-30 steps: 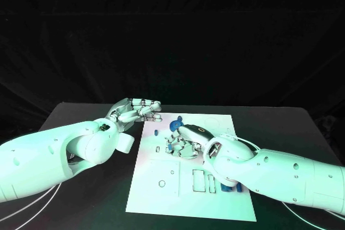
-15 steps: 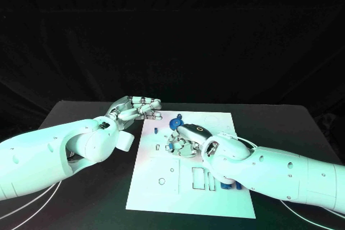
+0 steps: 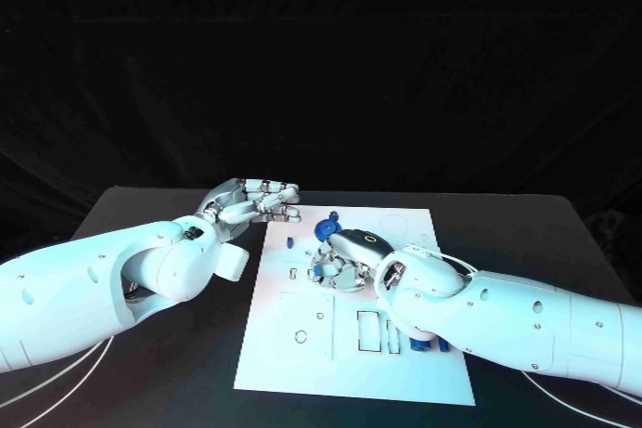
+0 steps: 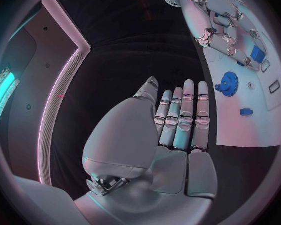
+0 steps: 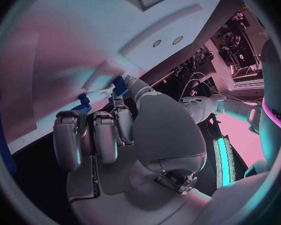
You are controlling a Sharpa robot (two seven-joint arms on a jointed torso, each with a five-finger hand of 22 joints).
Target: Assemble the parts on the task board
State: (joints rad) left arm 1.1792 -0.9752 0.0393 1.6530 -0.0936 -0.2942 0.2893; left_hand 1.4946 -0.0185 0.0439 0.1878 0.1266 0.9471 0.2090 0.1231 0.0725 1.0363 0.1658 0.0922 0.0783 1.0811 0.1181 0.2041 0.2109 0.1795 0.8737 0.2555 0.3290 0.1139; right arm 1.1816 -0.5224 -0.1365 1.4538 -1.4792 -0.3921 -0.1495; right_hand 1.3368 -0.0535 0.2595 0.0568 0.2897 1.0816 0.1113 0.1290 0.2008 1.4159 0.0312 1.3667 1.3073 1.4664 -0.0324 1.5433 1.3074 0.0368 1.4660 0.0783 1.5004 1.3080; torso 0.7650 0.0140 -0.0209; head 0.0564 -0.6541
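The white task board (image 3: pixel 301 340) lies in the middle of the black table. My right hand (image 3: pixel 342 261) hovers low over the board's middle with its fingers curled, pinching a small blue part (image 5: pixel 84 102) above the board's face (image 5: pixel 65 45). The same hand (image 4: pixel 222 20) and a blue part (image 4: pixel 258 54) also appear in the left wrist view. A blue gear (image 3: pixel 327 229) stands on the board just beyond that hand, also seen as the gear (image 4: pixel 228 82). My left hand (image 3: pixel 254 203) hangs at the board's far left corner, holding nothing, fingers (image 4: pixel 181 117) side by side.
A tiny blue piece (image 4: pixel 245 112) lies on the board near the gear. More blue parts (image 3: pixel 429 344) sit at the board's near right edge, partly hidden by my right forearm. Bare black table (image 3: pixel 134 214) surrounds the board.
My right hand has shifted very slightly over the board's middle. The left hand has stayed where it was.
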